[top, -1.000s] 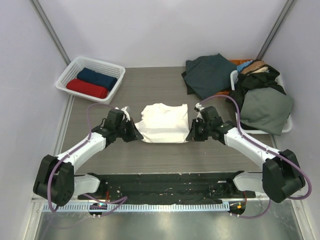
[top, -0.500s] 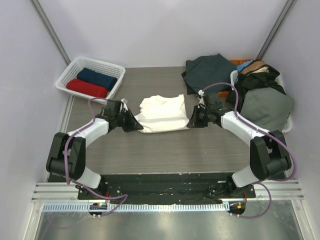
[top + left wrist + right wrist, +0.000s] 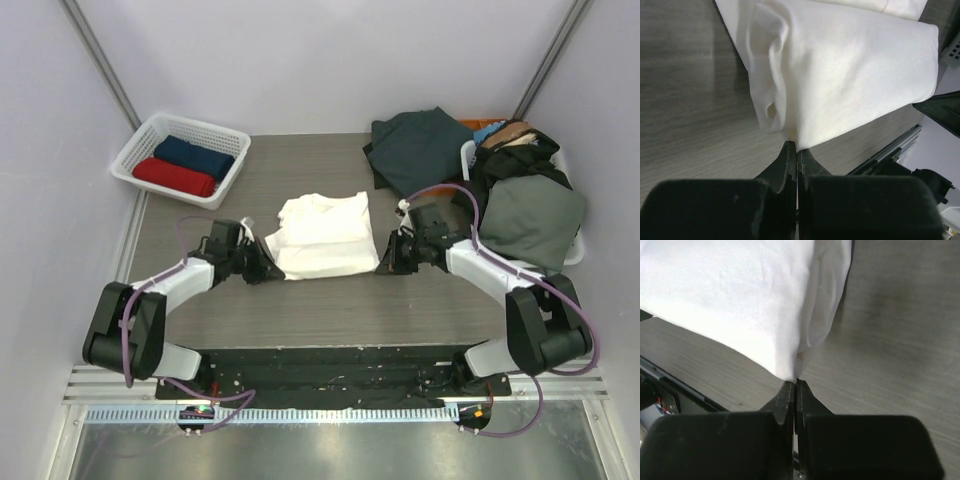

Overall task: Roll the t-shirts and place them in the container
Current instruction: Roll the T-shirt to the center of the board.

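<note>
— Two pincers on one garment, is that right?

— Yes. The cream-white t-shirt point(image 3: 320, 236) lies folded into a rough rectangle in the middle of the grey wood-grain tabletop point(image 3: 330, 310). An arm reaches to each of its near corners.

— What is the left pincer point(image 3: 272, 272) doing?

— Its fingers point(image 3: 785, 165) are pressed together. The left wrist view shows the shirt's near-left corner meeting their tips, so it is nipping a thin edge of fabric. The cloth bunches into a small fold just above that point.

— And the right pincer point(image 3: 384, 266)?

— The same on the other side. Its fingers are closed flat against each other, with the near-right corner pinched at the tips. The layers of cloth sag down toward the grip.

— Is the shirt off the tabletop?

— Most of it lies flat. I cannot tell whether the pinched corners are raised.

— Where are the other shirts?

— A red t-shirt point(image 3: 172, 177) and a navy t-shirt point(image 3: 193, 156) sit rolled side by side in the white lattice basket point(image 3: 135, 150) at the far-left corner, well apart from both arms.

— And on the right?

— A dark green garment point(image 3: 420, 148) is spread at the far side. It lies beside a white bin point(image 3: 572, 255) heaped with more clothes, and a grey-green piece point(image 3: 530, 215) is on top.
</note>
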